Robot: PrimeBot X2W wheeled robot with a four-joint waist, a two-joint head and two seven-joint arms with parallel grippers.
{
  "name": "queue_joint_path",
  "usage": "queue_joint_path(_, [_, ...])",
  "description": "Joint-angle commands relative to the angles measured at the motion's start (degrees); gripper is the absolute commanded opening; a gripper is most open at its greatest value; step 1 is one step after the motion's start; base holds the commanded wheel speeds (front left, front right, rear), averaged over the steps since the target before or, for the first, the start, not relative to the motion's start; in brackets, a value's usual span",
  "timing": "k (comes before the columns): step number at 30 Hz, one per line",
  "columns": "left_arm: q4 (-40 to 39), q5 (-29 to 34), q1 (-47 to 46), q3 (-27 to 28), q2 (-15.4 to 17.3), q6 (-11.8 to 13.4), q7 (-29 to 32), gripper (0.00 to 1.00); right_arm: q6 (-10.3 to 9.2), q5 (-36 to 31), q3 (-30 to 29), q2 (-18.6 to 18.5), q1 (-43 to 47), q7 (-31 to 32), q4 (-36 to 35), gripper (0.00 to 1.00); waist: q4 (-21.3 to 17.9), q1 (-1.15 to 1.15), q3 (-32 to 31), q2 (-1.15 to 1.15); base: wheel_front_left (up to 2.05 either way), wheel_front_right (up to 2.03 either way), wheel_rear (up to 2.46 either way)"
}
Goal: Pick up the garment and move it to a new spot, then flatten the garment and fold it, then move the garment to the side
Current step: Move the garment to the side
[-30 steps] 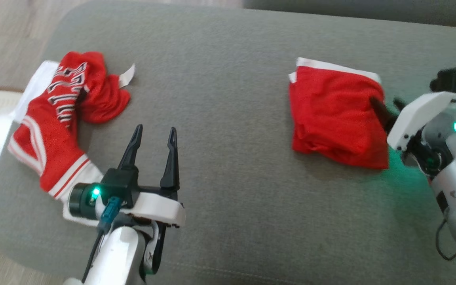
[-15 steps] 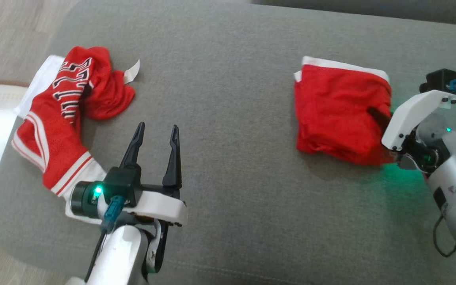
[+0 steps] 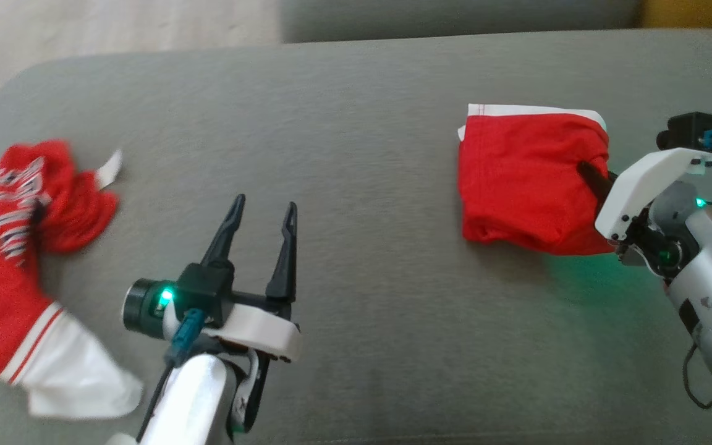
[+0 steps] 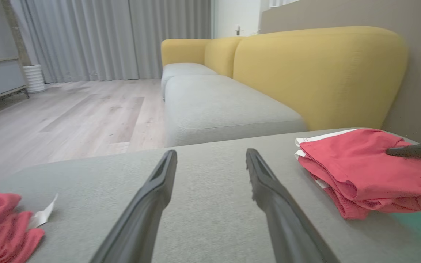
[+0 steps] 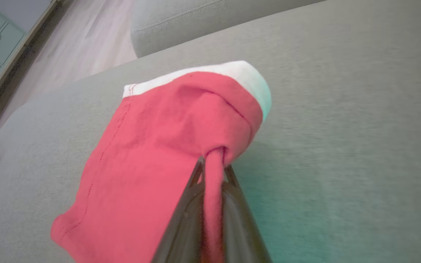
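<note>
Grey woven cushion (image 3: 356, 123), folded red garment (image 3: 523, 185) pinched by right gripper (image 3: 583, 168), left gripper (image 3: 265, 207) spread wide.

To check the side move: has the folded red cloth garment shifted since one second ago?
Yes. The folded red cloth garment slid to the robot's right: its gap to the crumpled red-and-white jersey widened.

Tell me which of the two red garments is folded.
The plain red garment on the robot's right, pinched by the right gripper; the lettered garment at the left lies crumpled.

text: none legible; jersey (image 3: 4, 272): black-and-white lettering, too blurred to read
</note>
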Motion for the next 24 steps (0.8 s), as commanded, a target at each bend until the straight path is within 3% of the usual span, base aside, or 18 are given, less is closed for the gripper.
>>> queue_joint_path(1, [-1.58,0.31,-1.95,1.24,0.13,-0.19,-0.69,1.00,0.43,0.44,0.50,-0.74,-0.66,-0.99,-1.11,0.00,-4.21,0.00,-1.20,0.00,0.00,0.00,0.00])
queue_joint_path(7, [-0.32,-0.33,-2.55,-0.36,0.13,-0.97,-0.69,1.00,0.43,2.85,3.38,-0.40,-1.35,-2.32,-0.95,0.00,-12.20,0.00,-1.63,0.00,0.00,0.00,0.00])
queue_joint_path(12, [0.51,-0.73,-3.30,-1.65,0.13,-1.00,-0.69,1.00,0.43,4.50,5.29,-0.60,-1.55,-3.36,-0.94,0.00,-15.40,0.00,-1.36,0.00,0.00,0.00,0.00])
queue_joint_path(19, [0.97,-0.19,-4.63,-2.48,0.13,-0.95,-0.69,1.00,0.43,6.81,7.19,-2.37,-2.50,-4.98,-1.28,0.00,-15.25,0.00,0.92,0.00,0.00,0.00,0.00])
queue_joint_path(24, [1.27,0.57,-6.45,-3.19,0.13,-0.70,-0.69,1.00,0.43,6.96,9.38,-7.02,-4.86,-5.83,-2.82,0.00,-12.50,0.00,5.00,0.00,0.00,0.00,0.00])
